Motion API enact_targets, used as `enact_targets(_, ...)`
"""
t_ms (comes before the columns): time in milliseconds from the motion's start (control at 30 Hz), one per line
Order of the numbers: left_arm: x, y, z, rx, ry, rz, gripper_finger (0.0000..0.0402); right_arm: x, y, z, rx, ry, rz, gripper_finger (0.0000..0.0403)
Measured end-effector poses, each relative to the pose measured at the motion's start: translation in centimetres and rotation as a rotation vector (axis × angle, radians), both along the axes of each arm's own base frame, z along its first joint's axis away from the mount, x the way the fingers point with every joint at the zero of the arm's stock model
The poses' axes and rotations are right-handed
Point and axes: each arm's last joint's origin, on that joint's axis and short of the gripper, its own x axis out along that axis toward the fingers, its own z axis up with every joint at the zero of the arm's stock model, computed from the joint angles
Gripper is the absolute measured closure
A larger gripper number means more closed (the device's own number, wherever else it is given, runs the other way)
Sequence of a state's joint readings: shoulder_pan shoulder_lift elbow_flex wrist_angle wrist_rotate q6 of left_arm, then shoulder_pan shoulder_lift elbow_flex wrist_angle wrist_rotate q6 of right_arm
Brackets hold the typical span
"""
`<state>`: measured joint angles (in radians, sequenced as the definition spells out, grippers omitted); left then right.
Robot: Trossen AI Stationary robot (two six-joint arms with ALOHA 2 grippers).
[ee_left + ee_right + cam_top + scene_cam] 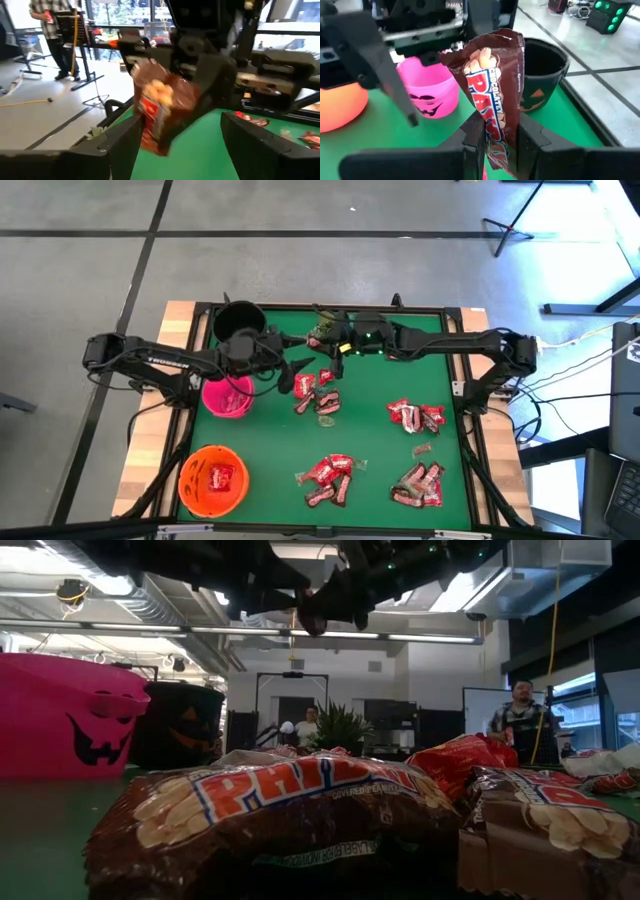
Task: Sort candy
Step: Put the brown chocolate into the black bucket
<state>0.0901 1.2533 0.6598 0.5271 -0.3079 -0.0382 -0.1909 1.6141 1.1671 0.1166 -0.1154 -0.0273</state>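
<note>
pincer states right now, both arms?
Left pincer: open, empty, facing the bar.
Right pincer: shut on a brown PayDay bar, held up over the table.

"PAYDAY" shows in red on the brown bar (270, 815) up front; "CHOCOLATEY" reads on the held bar (492, 95).

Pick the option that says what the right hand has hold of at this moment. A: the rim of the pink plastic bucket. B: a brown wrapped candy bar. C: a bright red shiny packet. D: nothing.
B: in the right wrist view the right hand is closed on a brown wrapped candy bar, held up in front of the pink and black buckets.
</note>
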Motion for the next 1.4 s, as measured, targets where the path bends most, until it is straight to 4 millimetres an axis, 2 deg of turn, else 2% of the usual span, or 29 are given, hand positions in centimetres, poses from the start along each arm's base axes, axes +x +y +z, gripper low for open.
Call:
enact_targets(233, -0.1, 0.1, 0.1, 0.030, -0.001, 0.083, 0.0216, 0.1, 0.1, -0.3, 0.008, 0.017, 0.015, 0.0331)
enact_targets(633, -0.1, -0.2, 0.1, 0.103, 0.036, 0.072, 0.0391, 0.1, 0.1, -0.3, 0.003, 0.015, 0.012, 0.0331)
enact_targets(800, -0.2, -0.2, 0.2, 0.118, 0.040, 0.091, 0.0398, -0.1, 0.1, 0.0, -0.022, 0.014, 0.021, 0.0323)
enact_targets(1000, -1.6, 0.0, 1.4, 0.173, 0.070, 0.172, 0.0400, -1.1, 0.3, 1.0, -0.051, 0.024, 0.029, 0.0245)
enact_targets(1200, -5.0, 0.3, 3.2, 0.226, 0.233, 0.368, 0.0401, -2.7, 0.2, 2.3, -0.109, 0.067, -0.091, 0.0162)
enact_targets(1400, -9.3, 1.6, 3.9, 0.185, 0.349, 0.545, 0.0401, -3.6, 0.1, 2.8, -0.142, 0.105, -0.163, 0.0142)
